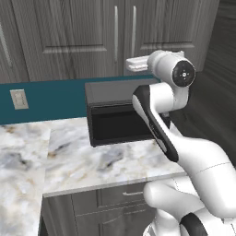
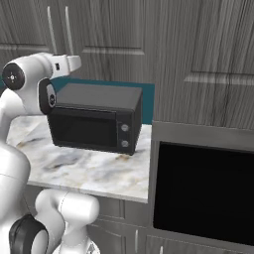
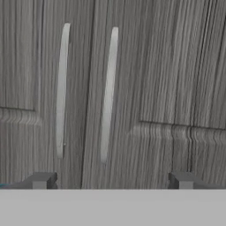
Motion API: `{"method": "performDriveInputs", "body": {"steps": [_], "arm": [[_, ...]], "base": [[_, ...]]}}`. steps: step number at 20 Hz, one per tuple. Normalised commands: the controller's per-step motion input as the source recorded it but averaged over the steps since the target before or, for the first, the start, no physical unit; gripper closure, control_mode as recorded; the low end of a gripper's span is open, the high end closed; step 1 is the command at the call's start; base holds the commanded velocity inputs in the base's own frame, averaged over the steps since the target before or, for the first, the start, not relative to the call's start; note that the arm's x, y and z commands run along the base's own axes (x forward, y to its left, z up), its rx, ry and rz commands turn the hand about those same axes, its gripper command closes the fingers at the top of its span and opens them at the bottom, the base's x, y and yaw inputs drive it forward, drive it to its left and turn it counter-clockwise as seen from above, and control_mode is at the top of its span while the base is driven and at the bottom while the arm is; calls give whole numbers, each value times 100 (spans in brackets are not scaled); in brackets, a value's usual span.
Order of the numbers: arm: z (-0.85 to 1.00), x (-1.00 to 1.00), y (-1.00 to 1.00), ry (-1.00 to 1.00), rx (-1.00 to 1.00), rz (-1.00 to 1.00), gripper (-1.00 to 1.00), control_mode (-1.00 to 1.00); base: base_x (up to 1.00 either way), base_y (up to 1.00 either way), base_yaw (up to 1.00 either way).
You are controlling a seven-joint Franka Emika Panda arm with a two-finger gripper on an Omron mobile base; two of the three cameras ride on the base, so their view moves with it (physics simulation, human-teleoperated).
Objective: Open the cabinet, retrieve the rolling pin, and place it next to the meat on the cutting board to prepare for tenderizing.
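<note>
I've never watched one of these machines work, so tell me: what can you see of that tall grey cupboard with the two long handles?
The cabinet hangs on the wall above the black microwave. It looks like dark grey wood grain, with two recessed-panel doors, both shut. Two slim silver bar handles stand upright side by side where the doors meet. The claw is open, faces the handles and touches neither.

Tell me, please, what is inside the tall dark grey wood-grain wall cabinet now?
Nothing inside can be seen. Both doors of the tall dark grey wood-grain wall cabinet are closed and cover its contents. The two slim silver bar handles face the open gripper.
</note>
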Motion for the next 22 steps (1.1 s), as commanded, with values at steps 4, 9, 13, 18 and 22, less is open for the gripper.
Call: {"method": "performDriveInputs", "body": {"steps": [4, 9, 13, 18, 22], "arm": [[0, 33, 8, 3, 0, 0, -100, -100], [0, 40, 12, 3, 0, 0, -100, -100], [0, 41, 5, 1, 0, 0, -100, -100], [2, 45, 0, 0, 0, 0, -100, -100], [2, 45, 4, 0, 0, -3, -100, -100]], "base": [[0, 0, 0], [0, 0, 0], [0, 0, 0], [0, 0, 0], [0, 0, 0]]}}
